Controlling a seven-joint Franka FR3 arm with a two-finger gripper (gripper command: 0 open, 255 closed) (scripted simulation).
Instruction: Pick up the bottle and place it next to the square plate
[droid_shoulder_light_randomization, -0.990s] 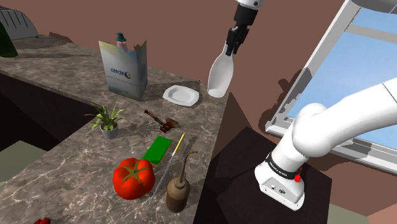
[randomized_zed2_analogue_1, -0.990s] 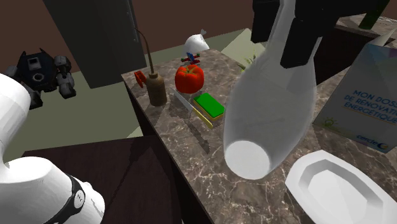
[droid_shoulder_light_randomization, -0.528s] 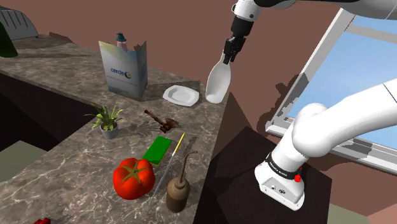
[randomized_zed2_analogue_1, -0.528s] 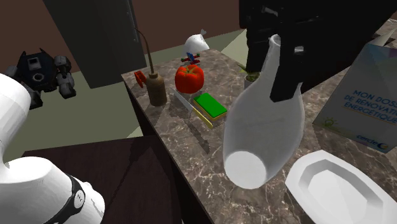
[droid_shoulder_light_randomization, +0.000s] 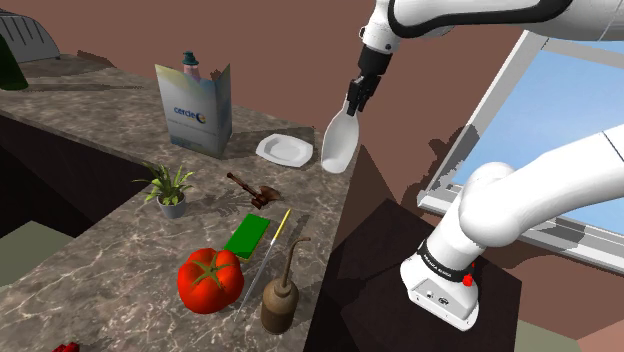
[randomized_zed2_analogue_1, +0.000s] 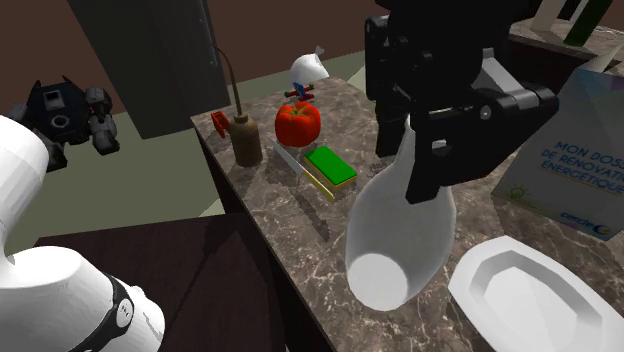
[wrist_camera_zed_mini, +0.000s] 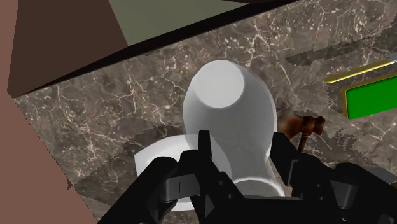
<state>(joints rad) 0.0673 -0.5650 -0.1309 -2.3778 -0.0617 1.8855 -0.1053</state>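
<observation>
Tool (droid_shoulder_light_randomization: 357, 94) grips the white bottle (droid_shoulder_light_randomization: 339, 146) by its neck, tilted, in the air near the square plate (droid_shoulder_light_randomization: 283, 150). Pickup is done; lowering onto the worktop (droid_shoulder_light_randomization: 120, 270) beside the plate and release are left.

Glossy, rounded white links run the whole length of the white Franka arm (droid_shoulder_light_randomization: 520, 200). Far back from the fingers, a dark joint band (droid_shoulder_light_randomization: 444, 262) carries tiny pale lettering. Farther still from the fingers, there's a small red dot (droid_shoulder_light_randomization: 467, 281) on the white base block (droid_shoulder_light_randomization: 440, 295), which has little dark ports. The all-black two-finger gripper (droid_shoulder_light_randomization: 357, 97) looks blocky, angular and faintly shiny.
</observation>
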